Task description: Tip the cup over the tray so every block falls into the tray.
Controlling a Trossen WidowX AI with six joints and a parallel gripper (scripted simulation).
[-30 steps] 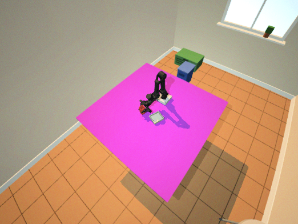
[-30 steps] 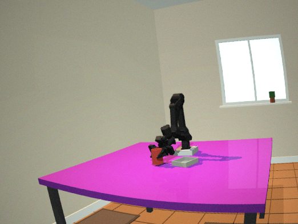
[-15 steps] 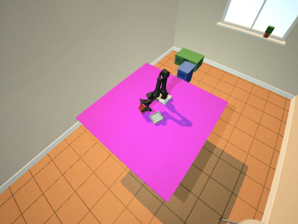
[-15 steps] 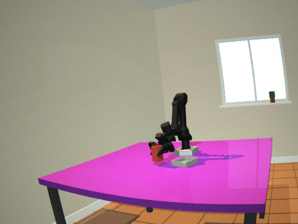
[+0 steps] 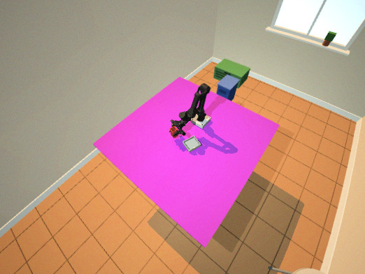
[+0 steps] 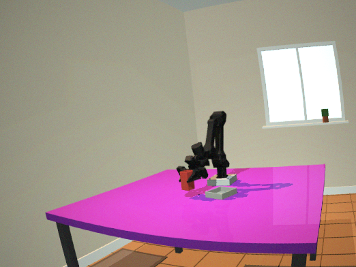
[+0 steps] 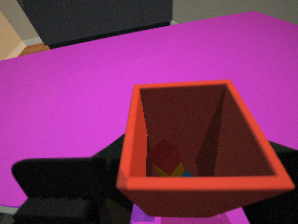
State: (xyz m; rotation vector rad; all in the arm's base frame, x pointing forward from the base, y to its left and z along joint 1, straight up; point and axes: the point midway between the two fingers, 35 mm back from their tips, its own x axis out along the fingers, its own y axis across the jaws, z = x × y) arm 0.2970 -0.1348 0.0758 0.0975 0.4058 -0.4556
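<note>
The red square cup (image 5: 173, 132) (image 6: 185, 180) (image 7: 205, 183) is held a little above the table, roughly upright, its open top facing up. My gripper (image 5: 176, 131) (image 6: 186, 177) is shut on the cup, with a dark finger on each side of it in the wrist view. Inside the cup, in the wrist view, lie a dark red block (image 7: 166, 153), a yellow block (image 7: 171, 170) and a bit of a blue block (image 7: 187, 174). The shallow grey tray (image 5: 196, 148) (image 6: 213, 195) stands on the table beside the cup, not under it. No blocks show in it.
The magenta table (image 5: 168, 168) (image 6: 153, 218) carries the pale arm base (image 5: 201, 123) (image 6: 229, 181), just behind the tray. A blue box (image 5: 226, 89) and a green cabinet (image 5: 232, 68) stand on the floor beyond the table's far edge.
</note>
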